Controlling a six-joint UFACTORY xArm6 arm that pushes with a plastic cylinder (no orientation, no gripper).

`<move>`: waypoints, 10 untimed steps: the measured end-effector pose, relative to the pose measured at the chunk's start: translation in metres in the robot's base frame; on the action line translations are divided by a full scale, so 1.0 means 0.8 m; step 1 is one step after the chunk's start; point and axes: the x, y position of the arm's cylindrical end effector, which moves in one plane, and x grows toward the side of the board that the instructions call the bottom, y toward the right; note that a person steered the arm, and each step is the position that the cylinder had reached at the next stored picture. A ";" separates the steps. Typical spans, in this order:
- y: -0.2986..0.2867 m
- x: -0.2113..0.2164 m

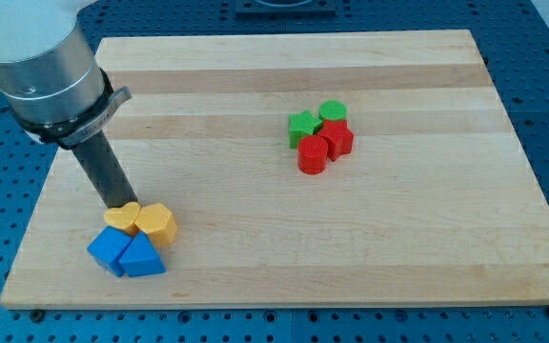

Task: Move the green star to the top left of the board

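Rod (103, 170) near board's bottom-left corner, my tip (122, 205) touching or just behind yellow heart (122, 216); contact not certain, lower end partly hidden. No jaws on tool, bare rod only. Beside heart: yellow hexagon-like block (156, 224), blue cube (110, 250), blue triangle (142, 257), all packed together. Past board centre, toward right: green star (302, 127), touching green cylinder (332, 112), red cylinder (313, 155), red block (337, 137). Star lies well apart from tip, up and right. Judgement: tip must travel round to star's right side, then push leftward and up toward top-left corner.
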 end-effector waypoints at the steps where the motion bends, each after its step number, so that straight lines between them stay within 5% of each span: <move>1: 0.000 -0.009; 2: 0.008 -0.066; 4: 0.199 -0.070; 6: 0.283 -0.077; 8: 0.297 -0.120; 10: 0.237 -0.127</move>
